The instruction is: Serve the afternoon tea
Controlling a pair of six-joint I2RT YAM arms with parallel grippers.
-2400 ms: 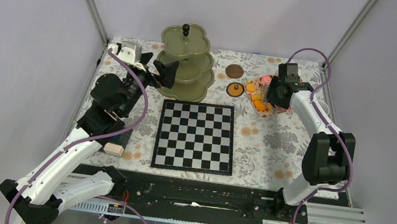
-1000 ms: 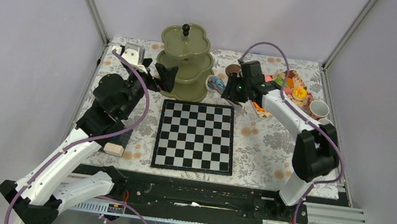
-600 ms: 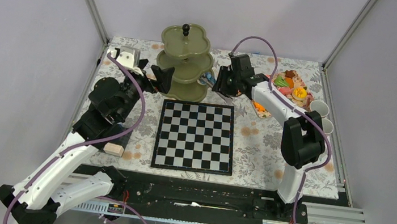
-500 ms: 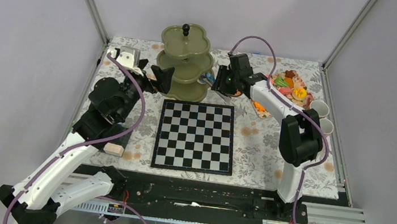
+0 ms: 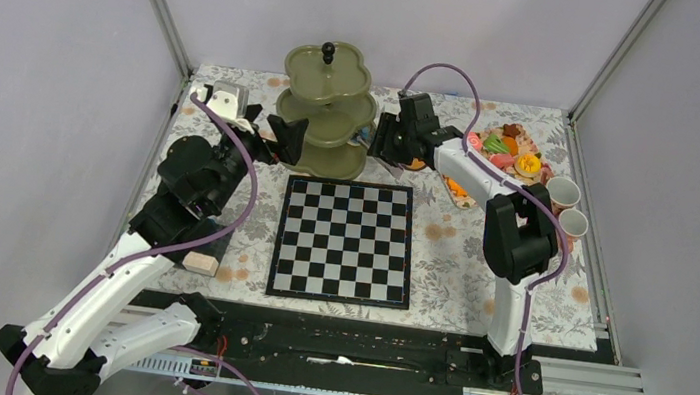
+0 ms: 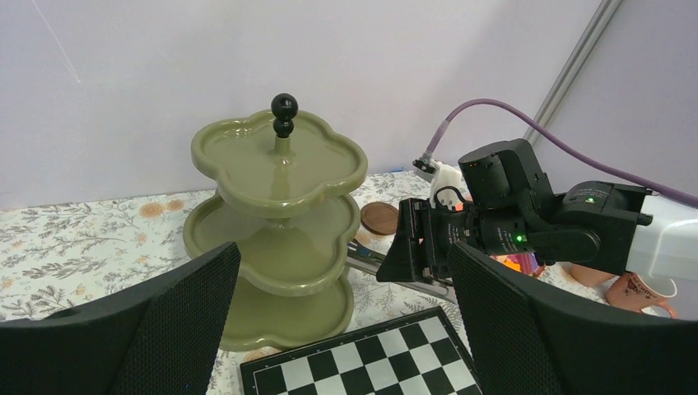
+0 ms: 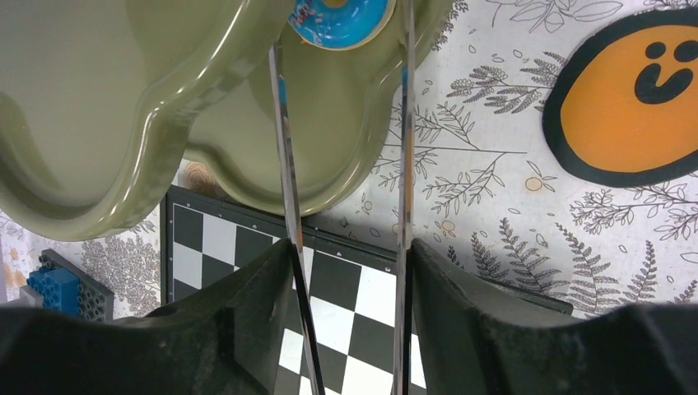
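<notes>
The olive-green three-tier stand [image 5: 327,104] with a black knob stands at the back, left of centre; it also shows in the left wrist view [image 6: 280,164]. My right gripper [image 5: 387,148] holds metal tongs [image 7: 403,164]. The tongs' tips are open around a blue doughnut [image 7: 339,16] over the right lobe of the stand's lowest tier [image 7: 329,123]; I cannot tell whether it touches. My left gripper [image 5: 278,136] is open and empty beside the stand's left side. The toy pastries [image 5: 508,148] lie on a plate at the back right. Two pink-patterned cups [image 5: 560,191] stand by the right edge.
The chessboard [image 5: 345,240] lies in the middle, its far edge close to the stand's base. A brown coaster [image 6: 380,218] and an orange smiley coaster [image 7: 634,90] lie right of the stand. Building blocks [image 5: 201,262] lie at the left.
My right arm has swung left from the pastry plate to the stand, carrying the blue doughnut in the tongs. The left arm has barely moved.
</notes>
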